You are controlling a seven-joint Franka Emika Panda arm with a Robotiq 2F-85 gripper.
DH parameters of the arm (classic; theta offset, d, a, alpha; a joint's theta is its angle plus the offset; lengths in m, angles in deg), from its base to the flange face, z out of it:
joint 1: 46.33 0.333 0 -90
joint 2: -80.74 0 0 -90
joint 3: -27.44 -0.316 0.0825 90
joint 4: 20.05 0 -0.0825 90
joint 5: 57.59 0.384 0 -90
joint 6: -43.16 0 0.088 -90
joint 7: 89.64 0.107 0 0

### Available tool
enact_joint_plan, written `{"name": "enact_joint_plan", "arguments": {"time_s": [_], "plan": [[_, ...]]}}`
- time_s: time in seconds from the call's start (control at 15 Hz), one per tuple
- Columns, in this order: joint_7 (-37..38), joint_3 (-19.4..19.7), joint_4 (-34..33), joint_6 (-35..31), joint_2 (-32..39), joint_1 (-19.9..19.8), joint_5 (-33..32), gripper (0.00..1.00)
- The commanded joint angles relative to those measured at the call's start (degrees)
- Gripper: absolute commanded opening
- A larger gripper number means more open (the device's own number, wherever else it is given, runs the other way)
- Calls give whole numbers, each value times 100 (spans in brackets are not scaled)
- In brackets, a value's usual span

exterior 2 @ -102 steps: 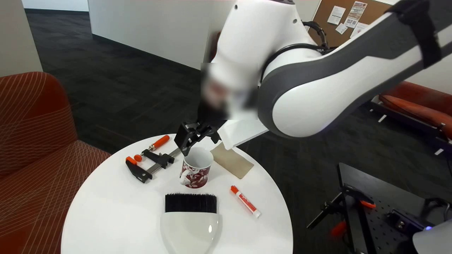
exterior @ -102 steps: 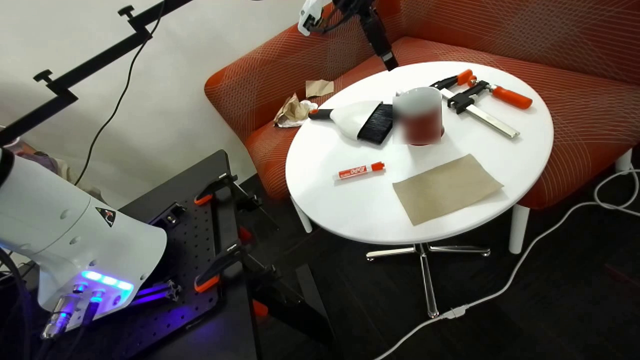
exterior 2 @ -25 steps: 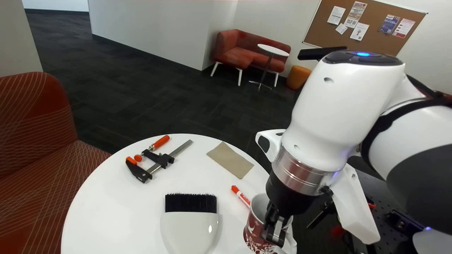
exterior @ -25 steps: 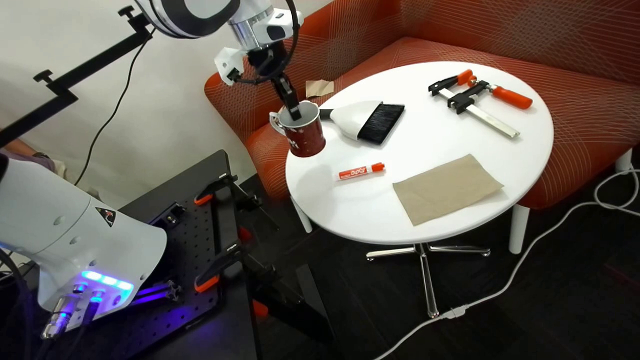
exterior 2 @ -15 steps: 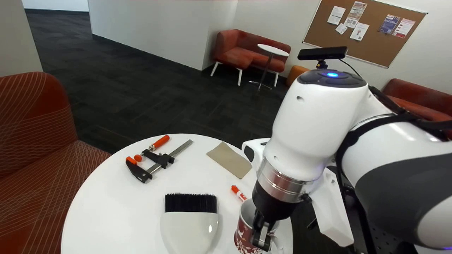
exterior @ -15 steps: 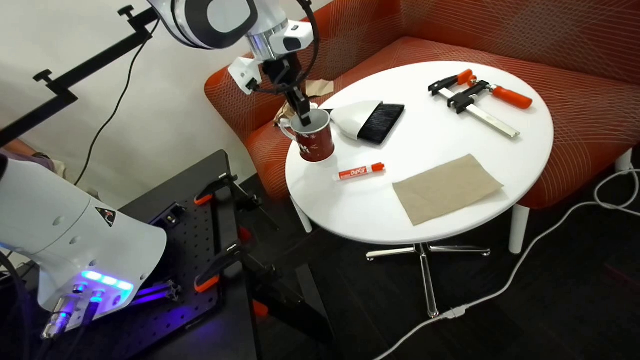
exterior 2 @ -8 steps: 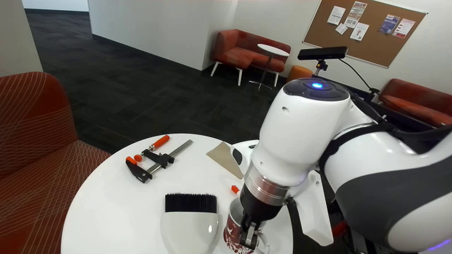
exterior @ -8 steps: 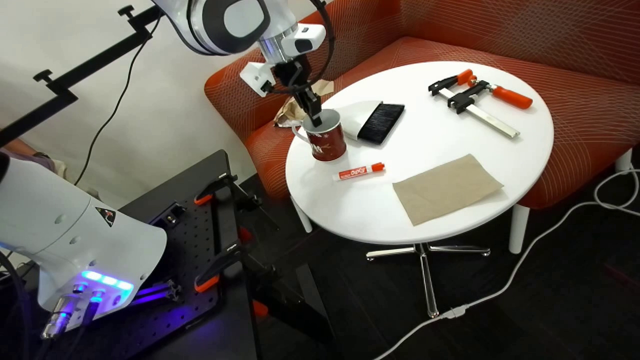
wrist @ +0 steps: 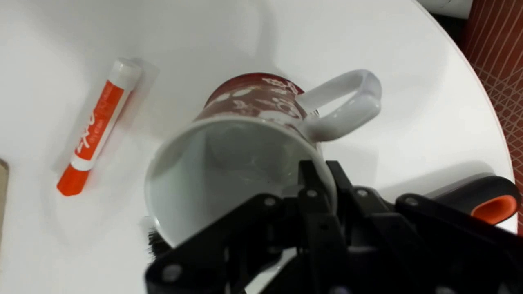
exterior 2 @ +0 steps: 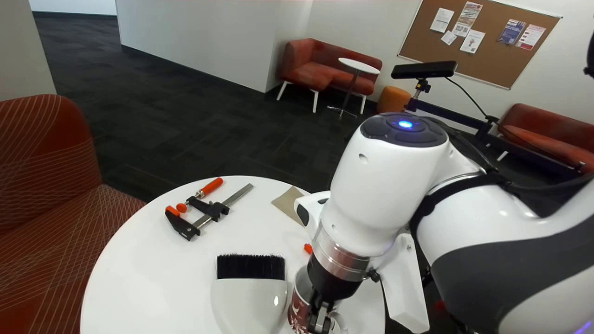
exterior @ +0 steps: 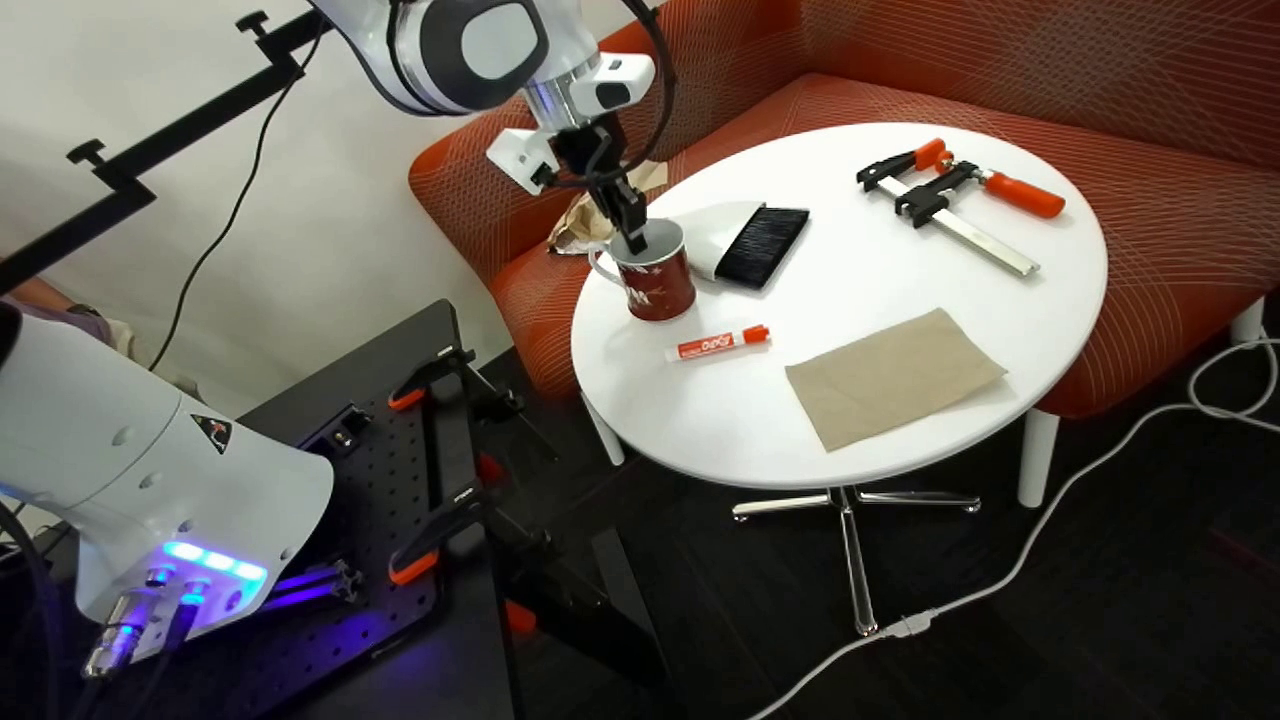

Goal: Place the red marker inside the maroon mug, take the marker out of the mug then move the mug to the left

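The gripper (wrist: 320, 167) pinches the maroon mug (exterior: 662, 290) by its rim; the red marker (exterior: 718, 344) lies just beside.
The jaws are drawn tight on the mug's wall, one finger inside and one outside. Whether the mug's base touches the round white table (exterior: 700, 430) cannot be told. The marker lies flat on the table, outside the mug. Near the mug sits a white brush (exterior 2: 250, 294) with black bristles; farther off, a brown paper sheet (exterior: 895, 380) and an orange-handled bar clamp (exterior: 925, 205). Behind the table runs a red patterned sofa (exterior: 1150, 170).
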Motion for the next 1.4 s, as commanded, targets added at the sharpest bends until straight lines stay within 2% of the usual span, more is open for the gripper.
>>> {"name": "enact_joint_plan", "arguments": {"time_s": [0.0,0.47,0.53,0.6,0.73,1.2,1.33], "plan": [[41,54,-79,18,7,66,-40,2],[14,33,-133,72,59,65,-34,2],[26,49,-133,66,58,83,-49,6],[40,59,-127,66,46,98,-57,35],[61,75,-102,69,-2,128,-69,43],[223,260,174,87,-510,332,-189,96],[207,252,341,74,-804,316,-177,100]]}}
